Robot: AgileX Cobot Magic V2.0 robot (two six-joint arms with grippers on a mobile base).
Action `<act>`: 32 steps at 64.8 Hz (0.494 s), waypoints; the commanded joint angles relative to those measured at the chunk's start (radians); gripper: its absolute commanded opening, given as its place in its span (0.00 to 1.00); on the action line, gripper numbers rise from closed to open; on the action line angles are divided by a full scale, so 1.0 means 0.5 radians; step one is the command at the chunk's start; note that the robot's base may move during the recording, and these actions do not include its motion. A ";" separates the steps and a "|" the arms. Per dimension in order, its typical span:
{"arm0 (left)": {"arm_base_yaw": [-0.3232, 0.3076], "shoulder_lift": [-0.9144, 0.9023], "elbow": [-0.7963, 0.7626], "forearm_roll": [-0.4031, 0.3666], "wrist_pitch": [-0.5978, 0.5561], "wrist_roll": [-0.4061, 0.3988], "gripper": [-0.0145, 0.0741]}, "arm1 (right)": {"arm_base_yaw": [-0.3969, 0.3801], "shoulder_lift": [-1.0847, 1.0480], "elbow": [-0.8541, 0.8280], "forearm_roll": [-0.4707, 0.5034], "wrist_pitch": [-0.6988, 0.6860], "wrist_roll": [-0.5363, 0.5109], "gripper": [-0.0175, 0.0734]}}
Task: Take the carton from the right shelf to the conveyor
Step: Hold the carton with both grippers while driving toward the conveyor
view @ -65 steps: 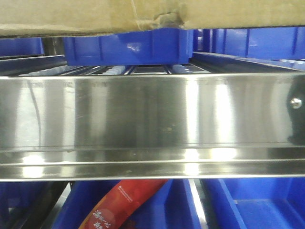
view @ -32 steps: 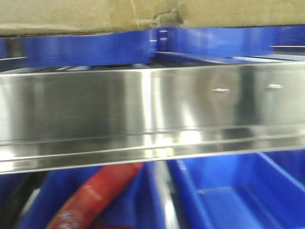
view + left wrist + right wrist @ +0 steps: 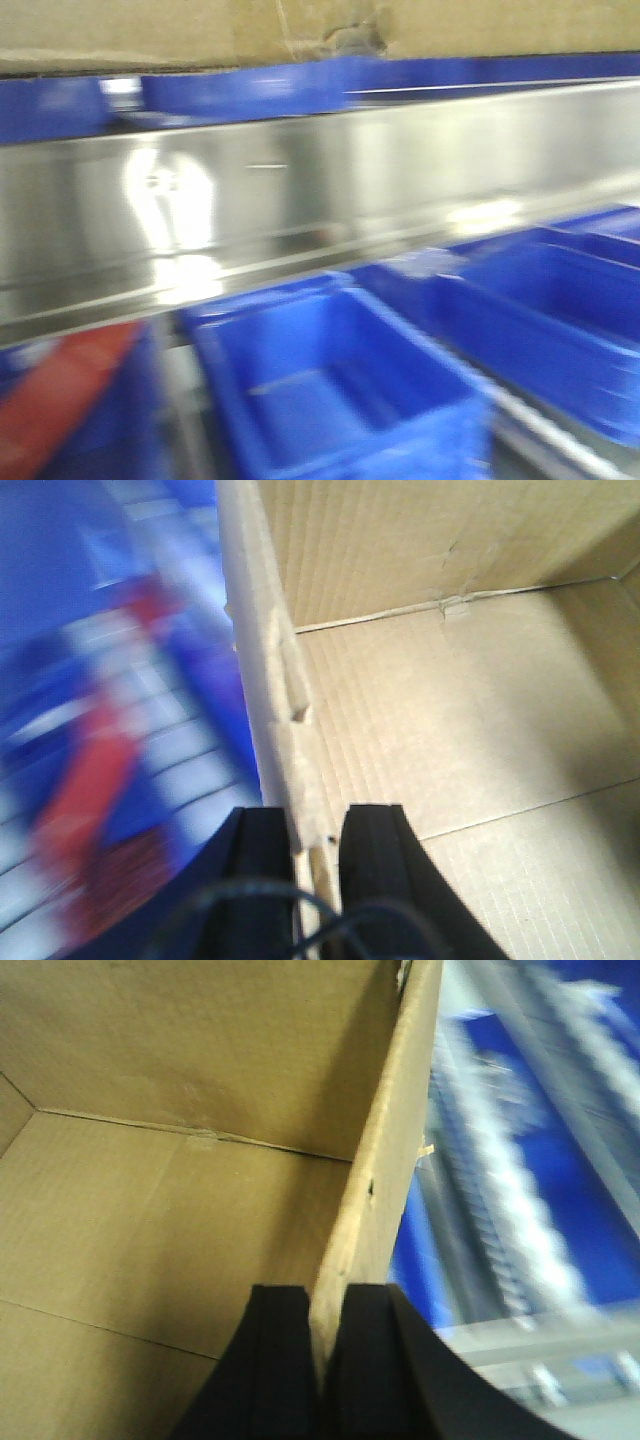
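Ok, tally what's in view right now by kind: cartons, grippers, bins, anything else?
Brown carton: 1
Grippers: 2, left gripper and right gripper, each shut on a carton wall
Steel shelf rail: 1
Red pack: 1
Blue bins: at least 2; blur hides any others
Total: at least 7

The steel-fronted shelf (image 3: pixel 400 170) holds blue bins (image 3: pixel 340 390) on upper and lower levels.
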State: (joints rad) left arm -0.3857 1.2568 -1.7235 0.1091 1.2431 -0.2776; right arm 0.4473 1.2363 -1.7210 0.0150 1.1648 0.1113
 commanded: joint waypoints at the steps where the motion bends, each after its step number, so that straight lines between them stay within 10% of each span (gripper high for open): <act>1: -0.011 -0.036 -0.011 -0.019 -0.044 0.012 0.16 | -0.011 -0.022 -0.003 -0.092 -0.096 -0.030 0.12; 32: -0.011 -0.036 -0.011 -0.019 -0.044 0.012 0.16 | -0.011 -0.022 -0.003 -0.092 -0.096 -0.030 0.12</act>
State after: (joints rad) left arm -0.3857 1.2568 -1.7235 0.1091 1.2395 -0.2800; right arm 0.4473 1.2363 -1.7210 0.0150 1.1648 0.1113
